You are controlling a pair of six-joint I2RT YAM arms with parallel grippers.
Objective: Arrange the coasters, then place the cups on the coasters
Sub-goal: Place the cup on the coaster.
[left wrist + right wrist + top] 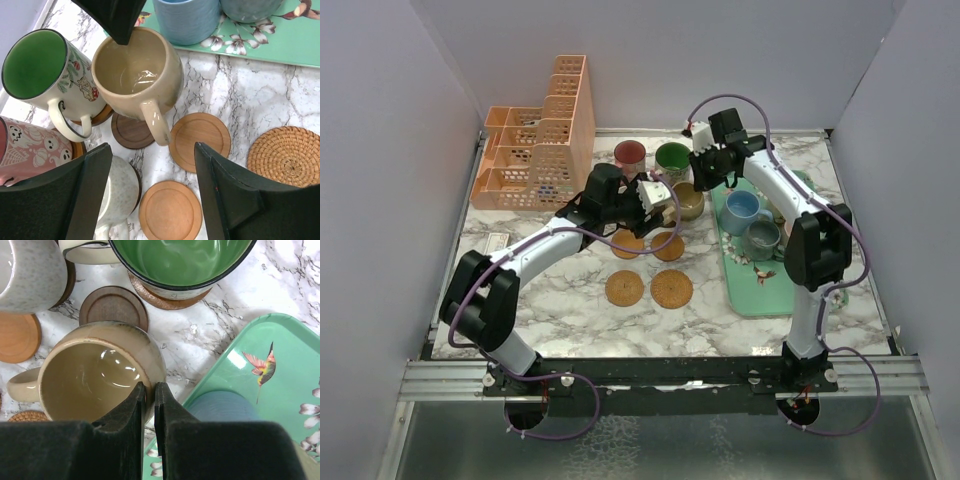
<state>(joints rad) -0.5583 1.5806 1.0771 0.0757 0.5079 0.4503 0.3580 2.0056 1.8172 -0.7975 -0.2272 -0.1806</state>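
My right gripper (150,390) is shut on the rim of the tan cup (95,375), one finger inside and one outside. That cup (135,70) sits just beside a bare dark coaster (131,132). My left gripper (152,147) is open above a bare orange-brown coaster (170,210). A cream speckled cup (117,190) stands free by its left finger on a dark coaster. The green cup (180,260) and the red cup (630,155) each stand on a coaster. A blue cup (740,208) and a grey cup (761,237) are on the tray.
The mint-green floral tray (760,290) lies at the right. A peach lattice organiser (535,150) fills the back left. A second bare wooden coaster (200,140) lies nearby, with two woven coasters (624,289) toward the front.
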